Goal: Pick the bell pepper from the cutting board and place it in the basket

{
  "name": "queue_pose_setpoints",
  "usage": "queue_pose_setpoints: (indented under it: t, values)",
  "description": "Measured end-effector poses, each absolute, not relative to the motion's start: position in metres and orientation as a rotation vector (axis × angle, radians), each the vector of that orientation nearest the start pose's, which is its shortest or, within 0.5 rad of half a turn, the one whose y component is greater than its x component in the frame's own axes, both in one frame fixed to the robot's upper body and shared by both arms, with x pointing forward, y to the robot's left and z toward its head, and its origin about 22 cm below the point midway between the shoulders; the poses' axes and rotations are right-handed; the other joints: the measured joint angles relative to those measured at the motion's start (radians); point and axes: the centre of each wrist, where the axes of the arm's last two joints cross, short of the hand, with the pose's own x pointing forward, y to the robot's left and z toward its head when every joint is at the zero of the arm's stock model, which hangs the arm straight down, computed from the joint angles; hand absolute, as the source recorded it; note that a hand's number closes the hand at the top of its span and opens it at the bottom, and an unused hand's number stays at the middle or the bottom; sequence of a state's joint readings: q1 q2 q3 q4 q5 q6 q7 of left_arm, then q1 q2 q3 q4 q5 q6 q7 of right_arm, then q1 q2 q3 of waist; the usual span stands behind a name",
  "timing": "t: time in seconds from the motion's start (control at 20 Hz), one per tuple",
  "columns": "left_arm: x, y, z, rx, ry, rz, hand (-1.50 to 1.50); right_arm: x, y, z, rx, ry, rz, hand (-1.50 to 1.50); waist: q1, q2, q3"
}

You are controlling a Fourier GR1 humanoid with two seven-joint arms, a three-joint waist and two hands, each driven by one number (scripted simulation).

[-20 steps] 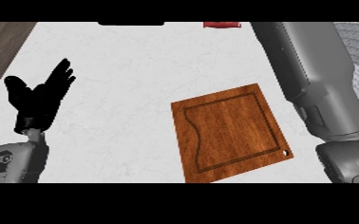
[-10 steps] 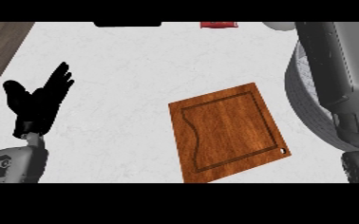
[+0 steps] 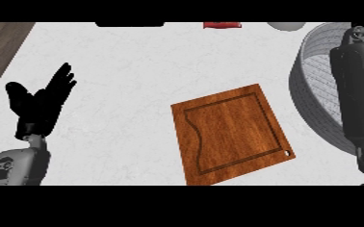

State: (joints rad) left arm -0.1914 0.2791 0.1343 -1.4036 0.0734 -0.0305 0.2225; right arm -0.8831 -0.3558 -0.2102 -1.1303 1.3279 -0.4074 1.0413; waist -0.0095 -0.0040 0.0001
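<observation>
Placing seems to be under way: the right hand [image 3: 353,41] is hanging over the basket [image 3: 311,109], its state impossible to tell, the bell pepper showing nowhere. The next move is calling for release inside the basket

Dark grey right forearm [image 3: 350,96] has swung further right of the brown wooden cutting board [image 3: 231,134], uncovering the round grey woven basket [image 3: 307,101]; it now lies across that basket.

Basket [image 3: 307,94] cut off at right edge; red object [image 3: 222,25] clipped at top, unidentifiable.
</observation>
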Motion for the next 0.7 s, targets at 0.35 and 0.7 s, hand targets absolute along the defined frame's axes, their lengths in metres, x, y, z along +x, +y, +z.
queue_pose_setpoints:
  t: [0.35, 0.7]
  values:
    - [0.289, 0.313, 0.042, 0.2, -1.383, -0.066, 0.0, 0.39, -0.309, 0.189, -1.691, -1.019, -0.353, -1.5, 0.005, 0.003, 0.0]
    - [0.288, 0.311, 0.039, 0.193, -1.385, -0.073, 0.0, 0.388, -0.329, 0.171, -1.664, -1.0, -0.394, -1.5, 0.012, 0.005, 0.0]
